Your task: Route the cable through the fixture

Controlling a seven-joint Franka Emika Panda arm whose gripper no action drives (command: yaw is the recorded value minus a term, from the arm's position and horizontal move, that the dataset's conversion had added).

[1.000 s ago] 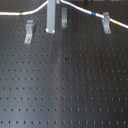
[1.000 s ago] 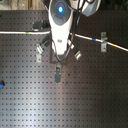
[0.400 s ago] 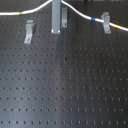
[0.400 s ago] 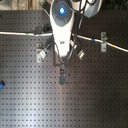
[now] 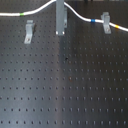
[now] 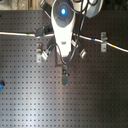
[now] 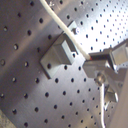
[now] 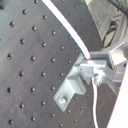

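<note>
The white cable (image 5: 37,10) crosses the back of the black perforated board in the first exterior view. It carries a green band (image 5: 22,15), a blue band (image 5: 95,21) and a yellow band (image 5: 115,26). It rises in an arch to my gripper (image 5: 60,31), which hangs between two grey fixtures, one left (image 5: 30,31) and one right (image 5: 106,22). In the second exterior view the gripper (image 6: 65,78) points down under the arm. In the first wrist view the cable (image 7: 59,19) runs past a grey fixture block (image 7: 59,52) into the shut jaws.
The board (image 5: 65,90) is covered with a regular grid of holes. In the second exterior view a small blue object (image 6: 1,85) shows at the second exterior view's left edge. The second wrist view shows a grey bracket (image 8: 74,86) close beside the gripper.
The gripper has shifted slightly, a little right in the first exterior view and a little lower in the second exterior view. The cable's arch moved with it.
</note>
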